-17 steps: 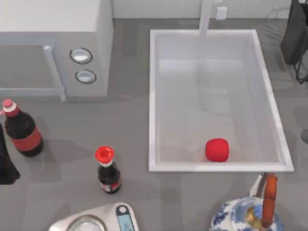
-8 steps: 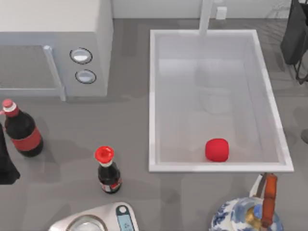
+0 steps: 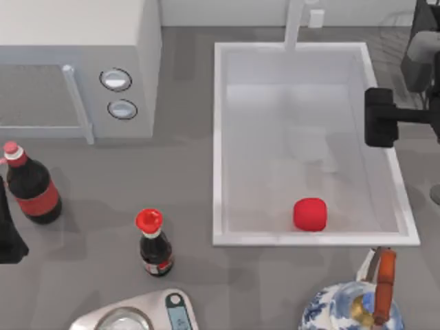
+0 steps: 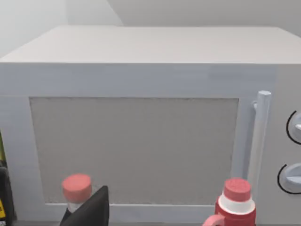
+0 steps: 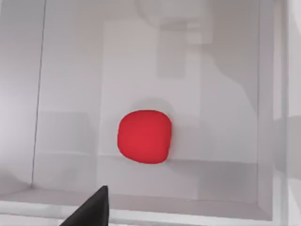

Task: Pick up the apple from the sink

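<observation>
Right pincer (image 3: pixel 379 127) hangs over the sink's (image 3: pixel 218 137) right rim, empty; whether its fingers are parted cannot be told. It seems poised to descend on the apple (image 3: pixel 310 214), which rests on the basin floor near the front wall. Half a second ago it was farther off the right rim. Left arm sits parked at the surface's left edge

Right gripper (image 3: pixel 380 127) high, left parked.
</observation>
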`<action>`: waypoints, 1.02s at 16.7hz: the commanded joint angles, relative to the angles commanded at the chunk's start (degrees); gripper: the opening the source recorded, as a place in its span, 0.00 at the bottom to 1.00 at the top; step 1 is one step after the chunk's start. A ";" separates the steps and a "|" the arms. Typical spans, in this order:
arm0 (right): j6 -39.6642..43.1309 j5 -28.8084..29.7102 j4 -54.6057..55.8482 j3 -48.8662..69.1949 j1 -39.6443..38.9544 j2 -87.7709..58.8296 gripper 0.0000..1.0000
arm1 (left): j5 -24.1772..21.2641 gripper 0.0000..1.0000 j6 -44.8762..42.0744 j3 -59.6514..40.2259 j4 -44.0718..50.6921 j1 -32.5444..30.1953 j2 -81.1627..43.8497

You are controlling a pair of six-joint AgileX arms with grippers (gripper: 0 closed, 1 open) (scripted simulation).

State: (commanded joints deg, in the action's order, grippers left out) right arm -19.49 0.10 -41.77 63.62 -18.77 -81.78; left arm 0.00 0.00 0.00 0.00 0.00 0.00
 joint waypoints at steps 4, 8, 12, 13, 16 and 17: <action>-4.78 0.02 -10.24 15.78 -4.60 -21.81 1.00 | 0.00 1.00 0.00 0.00 0.00 0.00 0.00; -7.99 0.04 -17.13 26.26 -7.70 -35.91 1.00 | 0.00 1.00 0.00 0.00 0.00 0.00 0.00; -9.09 0.04 -19.46 29.77 -8.75 -40.38 1.00 | 0.00 1.00 0.00 0.00 0.00 0.00 0.00; -9.09 0.04 -19.46 29.77 -8.75 -40.38 1.00 | 0.00 1.00 0.00 0.00 0.00 0.00 0.00; -9.02 0.03 -19.34 29.60 -8.45 -40.26 1.00 | 0.00 1.00 0.00 0.00 0.00 0.00 0.00; -9.03 0.03 -19.20 29.52 -8.45 -40.37 1.00 | 0.00 1.00 0.00 0.00 0.00 0.00 0.00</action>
State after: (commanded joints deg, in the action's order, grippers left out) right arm -28.52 0.12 -60.96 93.14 -27.22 -122.15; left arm 0.00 0.00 0.00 0.00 0.00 0.00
